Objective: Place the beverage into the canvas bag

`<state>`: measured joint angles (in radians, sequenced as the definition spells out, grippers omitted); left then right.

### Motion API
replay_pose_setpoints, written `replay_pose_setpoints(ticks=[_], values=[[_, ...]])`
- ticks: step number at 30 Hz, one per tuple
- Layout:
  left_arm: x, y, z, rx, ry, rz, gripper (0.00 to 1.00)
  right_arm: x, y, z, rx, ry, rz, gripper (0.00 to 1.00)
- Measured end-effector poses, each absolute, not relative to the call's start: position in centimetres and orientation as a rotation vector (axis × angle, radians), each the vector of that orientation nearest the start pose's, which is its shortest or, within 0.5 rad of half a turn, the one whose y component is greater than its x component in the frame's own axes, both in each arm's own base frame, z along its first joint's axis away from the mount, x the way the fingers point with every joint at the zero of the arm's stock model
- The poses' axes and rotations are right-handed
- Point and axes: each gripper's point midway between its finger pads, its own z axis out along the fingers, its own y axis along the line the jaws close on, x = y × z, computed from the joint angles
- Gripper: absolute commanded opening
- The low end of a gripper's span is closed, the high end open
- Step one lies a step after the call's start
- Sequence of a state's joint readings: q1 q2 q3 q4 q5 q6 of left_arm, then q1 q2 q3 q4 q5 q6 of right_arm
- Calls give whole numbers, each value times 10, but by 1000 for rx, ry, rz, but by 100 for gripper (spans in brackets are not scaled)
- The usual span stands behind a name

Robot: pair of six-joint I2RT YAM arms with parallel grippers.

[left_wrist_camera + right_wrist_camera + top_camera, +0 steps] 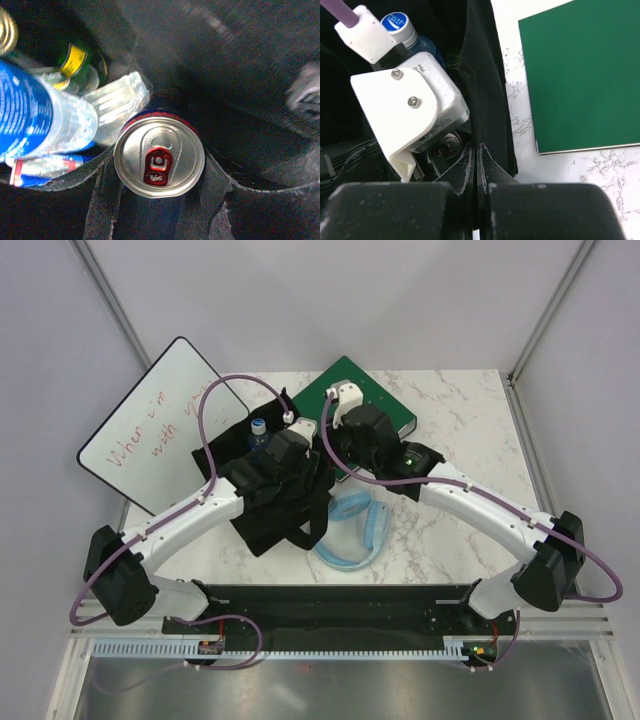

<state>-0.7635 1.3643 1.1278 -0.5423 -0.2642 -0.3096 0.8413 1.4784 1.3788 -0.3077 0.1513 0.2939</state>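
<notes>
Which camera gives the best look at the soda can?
Left wrist: the soda can fills mid-frame, lid and red tab plain, against the canvas bag. From the top external view the left arm covers it; the right wrist view shows none of it.

The canvas bag [275,495] is plain black; inside it the beverage can [159,162] has a silver top, a red tab and a red band under the rim; left of it lies a clear bottle [30,120] with a blue and white label and a white cap with a blue top; farther in, a green bottle [77,65] bears a yellow label; the binder [375,400] at the far right is plain dark green; the worktop [470,440] is white marble with grey veins; the whiteboard [160,435] at the far left is white, black-edged, with red handwriting; a pale blue looped item [355,530] lies near; both arms [190,520] are white with black joints and purple cables [210,430]; the right fingers [457,172] are black with scuffed pale edges.
</notes>
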Motion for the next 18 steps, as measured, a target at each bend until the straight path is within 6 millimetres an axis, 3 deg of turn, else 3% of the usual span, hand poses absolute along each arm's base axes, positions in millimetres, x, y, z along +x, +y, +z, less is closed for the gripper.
replay_pose_setpoints(ticks=[13,18], values=[[273,-215,162,339,2384,-150,2,317,332,277,-422,1970,586,0],[267,-209,139,328,2452,-97,2,317,333,279,-414,1966,595,0]])
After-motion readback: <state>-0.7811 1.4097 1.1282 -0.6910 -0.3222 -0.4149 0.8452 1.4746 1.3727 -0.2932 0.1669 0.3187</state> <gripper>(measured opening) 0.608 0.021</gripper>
